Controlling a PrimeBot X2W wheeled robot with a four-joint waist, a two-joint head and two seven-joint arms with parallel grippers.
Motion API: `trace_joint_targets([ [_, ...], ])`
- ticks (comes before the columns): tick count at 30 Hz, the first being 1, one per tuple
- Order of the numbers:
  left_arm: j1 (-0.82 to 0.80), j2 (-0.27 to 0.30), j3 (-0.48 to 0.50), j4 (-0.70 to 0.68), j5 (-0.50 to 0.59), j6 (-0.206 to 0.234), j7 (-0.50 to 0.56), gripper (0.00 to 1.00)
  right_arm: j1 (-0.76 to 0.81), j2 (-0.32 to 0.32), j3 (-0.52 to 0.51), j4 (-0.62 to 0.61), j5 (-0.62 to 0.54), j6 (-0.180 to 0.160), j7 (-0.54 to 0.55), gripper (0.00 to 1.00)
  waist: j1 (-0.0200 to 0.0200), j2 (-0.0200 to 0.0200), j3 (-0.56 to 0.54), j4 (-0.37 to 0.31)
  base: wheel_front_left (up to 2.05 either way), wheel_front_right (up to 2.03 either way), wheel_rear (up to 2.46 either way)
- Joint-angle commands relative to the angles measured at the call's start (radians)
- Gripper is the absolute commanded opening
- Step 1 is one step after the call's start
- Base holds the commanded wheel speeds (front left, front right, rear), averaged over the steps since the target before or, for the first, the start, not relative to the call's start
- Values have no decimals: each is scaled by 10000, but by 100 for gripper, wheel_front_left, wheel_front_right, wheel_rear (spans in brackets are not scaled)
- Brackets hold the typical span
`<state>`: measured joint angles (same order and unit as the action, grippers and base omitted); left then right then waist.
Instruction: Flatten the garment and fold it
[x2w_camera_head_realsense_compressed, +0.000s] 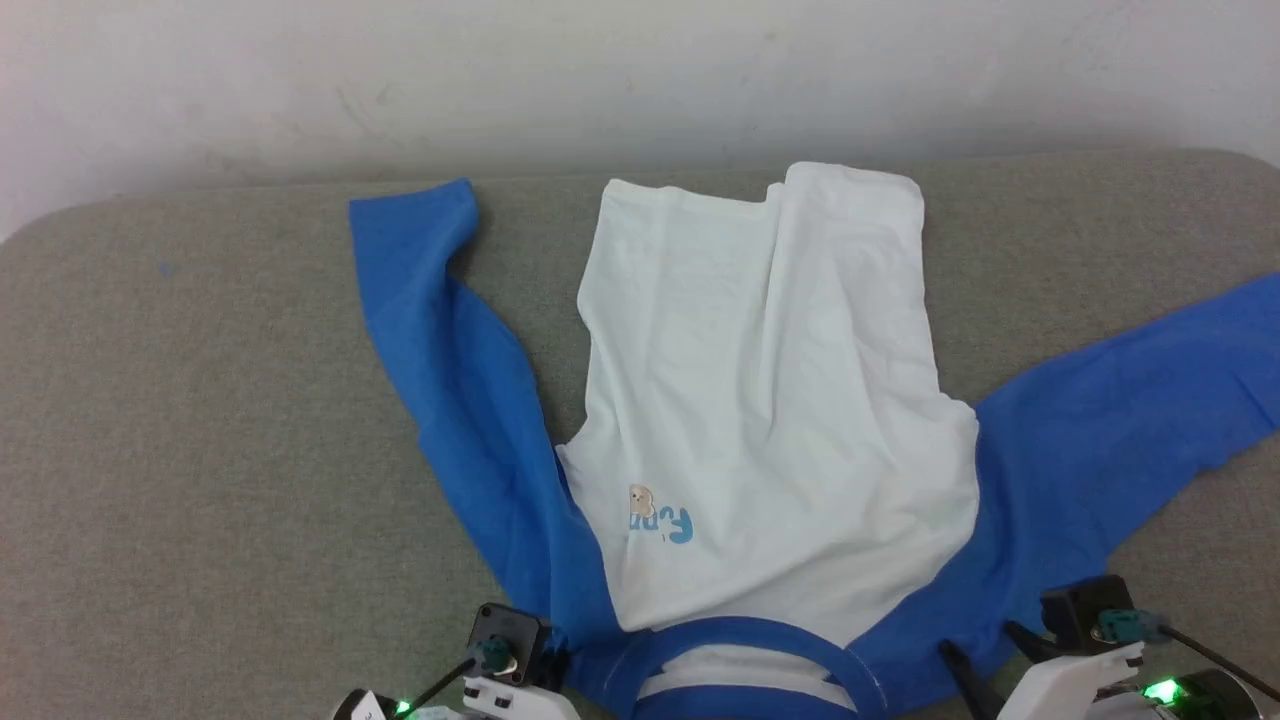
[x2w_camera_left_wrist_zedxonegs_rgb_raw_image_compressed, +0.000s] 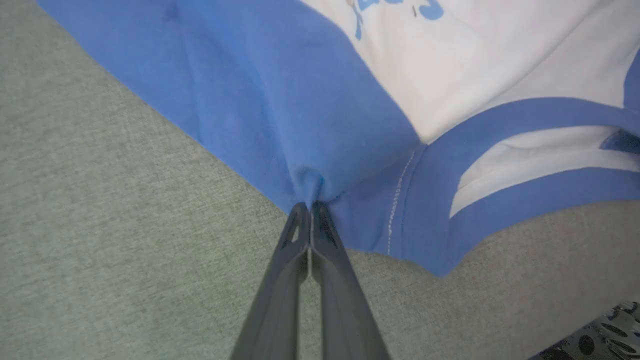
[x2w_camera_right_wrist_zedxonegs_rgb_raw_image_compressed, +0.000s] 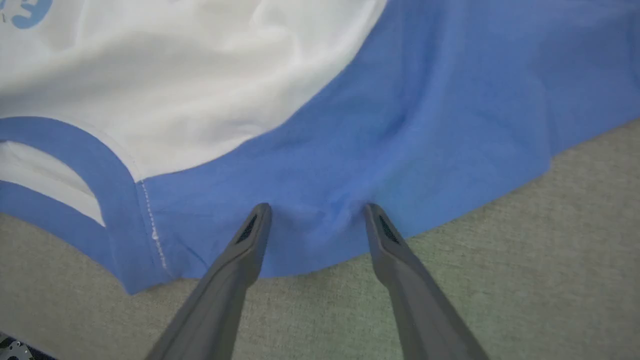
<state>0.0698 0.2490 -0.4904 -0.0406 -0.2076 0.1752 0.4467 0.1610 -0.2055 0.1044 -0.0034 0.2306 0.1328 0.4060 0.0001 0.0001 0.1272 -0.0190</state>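
Note:
The garment (x2w_camera_head_realsense_compressed: 760, 400) lies face up on the grey table (x2w_camera_head_realsense_compressed: 180, 420), neckband nearest me and hem at the far side. Both blue sleeves are spread outwards, the left one doubled back at its end. My left gripper (x2w_camera_left_wrist_zedxonegs_rgb_raw_image_compressed: 311, 207) is shut on a pinch of the garment (x2w_camera_left_wrist_zedxonegs_rgb_raw_image_compressed: 250, 100) at its blue shoulder, just left of the neckband (x2w_camera_left_wrist_zedxonegs_rgb_raw_image_compressed: 500, 120); the head view shows this gripper (x2w_camera_head_realsense_compressed: 562, 655) at the bottom edge. My right gripper (x2w_camera_right_wrist_zedxonegs_rgb_raw_image_compressed: 317, 212) is open, both fingertips just above the garment (x2w_camera_right_wrist_zedxonegs_rgb_raw_image_compressed: 400, 125) at the other blue shoulder, near the edge; in the head view it (x2w_camera_head_realsense_compressed: 985, 645) sits at the lower right.
The grey cloth-covered table has rounded far corners and ends at a pale wall (x2w_camera_head_realsense_compressed: 600, 80). Bare table surface lies to the left of the left sleeve and beyond the right sleeve, which runs out of the head view.

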Motion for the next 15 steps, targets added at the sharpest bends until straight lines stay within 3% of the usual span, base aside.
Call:
trace_joint_targets([
  [1, -80, -45, -28, 14, -54, -83, -88, 0, -211, -41, 49, 170, -84, -21, 59, 100, -1, -1, 53, 15, 0, 0, 0],
  [10, -316, -34, -110, 193, -86, -206, -367, 0, -804, -83, 580, 1524, -300, -21, 73, 100, -1, -1, 323, 139, 0, 0, 0],
  [11, -337, -30, -106, 221, -106, -222, -397, 0, -827, -123, 710, 1641, -276, -21, 95, 95, -1, -1, 343, 151, 0, 0, 0],
  [12, -356, -21, -105, 257, -125, -242, -421, 0, -841, -175, 858, 1742, -236, -21, 121, 0, -1, -1, 359, 162, 0, 0, 0],
  [15, -395, -6, -103, 368, -224, -323, -484, 0, -867, -359, 1136, 1894, -35, -21, 130, 0, -1, -1, 334, 172, 0, 0, 0],
])
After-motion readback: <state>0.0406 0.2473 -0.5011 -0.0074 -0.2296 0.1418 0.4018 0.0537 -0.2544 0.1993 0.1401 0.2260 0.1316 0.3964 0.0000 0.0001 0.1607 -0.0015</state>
